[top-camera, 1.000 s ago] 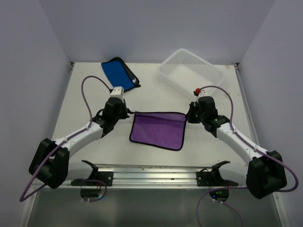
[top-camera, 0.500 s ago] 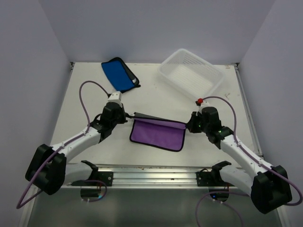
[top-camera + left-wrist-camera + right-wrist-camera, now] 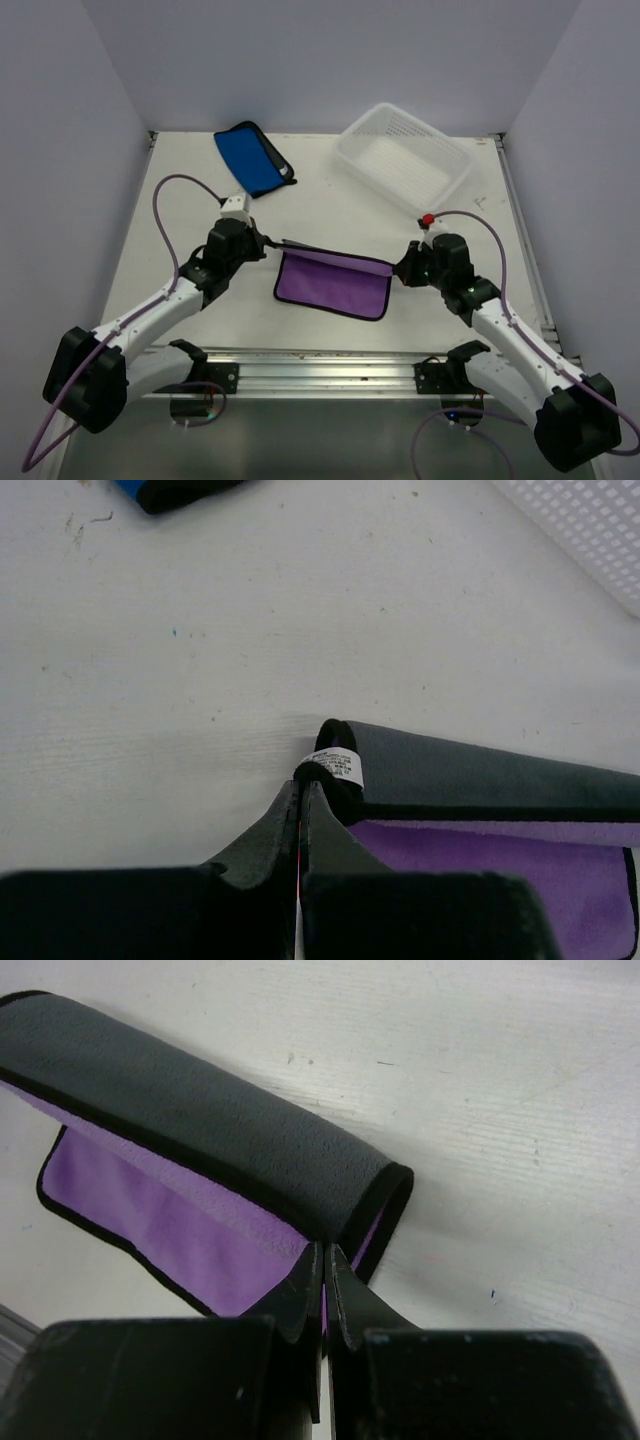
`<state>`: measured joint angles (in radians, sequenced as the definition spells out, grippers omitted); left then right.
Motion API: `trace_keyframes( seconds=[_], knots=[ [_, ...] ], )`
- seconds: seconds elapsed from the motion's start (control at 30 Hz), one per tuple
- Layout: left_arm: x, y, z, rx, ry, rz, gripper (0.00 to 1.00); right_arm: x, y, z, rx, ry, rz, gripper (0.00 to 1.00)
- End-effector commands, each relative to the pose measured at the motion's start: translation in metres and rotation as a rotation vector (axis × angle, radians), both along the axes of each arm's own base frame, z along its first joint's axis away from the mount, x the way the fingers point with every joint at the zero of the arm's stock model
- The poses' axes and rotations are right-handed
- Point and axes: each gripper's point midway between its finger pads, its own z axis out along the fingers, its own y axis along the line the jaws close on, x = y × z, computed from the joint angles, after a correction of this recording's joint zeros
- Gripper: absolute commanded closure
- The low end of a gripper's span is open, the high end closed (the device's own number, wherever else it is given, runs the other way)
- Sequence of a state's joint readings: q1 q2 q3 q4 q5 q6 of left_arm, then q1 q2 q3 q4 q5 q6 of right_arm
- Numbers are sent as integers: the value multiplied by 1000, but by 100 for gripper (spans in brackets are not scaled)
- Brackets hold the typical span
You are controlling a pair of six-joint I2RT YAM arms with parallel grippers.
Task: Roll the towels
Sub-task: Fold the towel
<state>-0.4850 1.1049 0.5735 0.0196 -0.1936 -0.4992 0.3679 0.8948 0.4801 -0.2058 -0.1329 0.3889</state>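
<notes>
Clamped on both far corners, first turn laid over.
Pinched shut on the purple towel (image 3: 335,288) with left gripper (image 3: 300,798) and right gripper (image 3: 325,1272) alike, jaws together on the hem, just nearward of the basket (image 3: 400,160). Looks barely begun: one loose fold, grey backing up, most of the purple flat. Lying unrolled left of the basket, the blue towel (image 3: 250,160). Bare table (image 3: 330,215) all round; nearward, only a short run to the rail (image 3: 320,362).
</notes>
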Motion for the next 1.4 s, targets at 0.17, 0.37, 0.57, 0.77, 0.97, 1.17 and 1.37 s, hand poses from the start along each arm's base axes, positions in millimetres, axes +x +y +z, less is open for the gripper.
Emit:
trace_keyframes(
  seconds=[0.17,0.37,0.57,0.77,0.97,1.17,1.37],
  knots=[
    [-14,17,-9,3,-1,54,100,-18,1,0,44,19,11,100],
    [-22,17,-21,-5,31,44,100,-32,-1,-10,44,62,20,100],
    [-30,15,-29,-26,49,32,100,-44,-4,-18,61,119,-10,100],
    [-35,11,-34,-54,65,14,100,-52,-3,-25,85,146,-15,100],
    [-38,13,-40,-54,78,21,100,-58,0,-28,104,167,-5,100],
    [-42,9,-52,-64,111,11,100,-63,2,-23,123,161,10,100],
    [-48,8,-57,-70,120,-2,100,-69,4,-26,143,180,16,100]
  ],
)
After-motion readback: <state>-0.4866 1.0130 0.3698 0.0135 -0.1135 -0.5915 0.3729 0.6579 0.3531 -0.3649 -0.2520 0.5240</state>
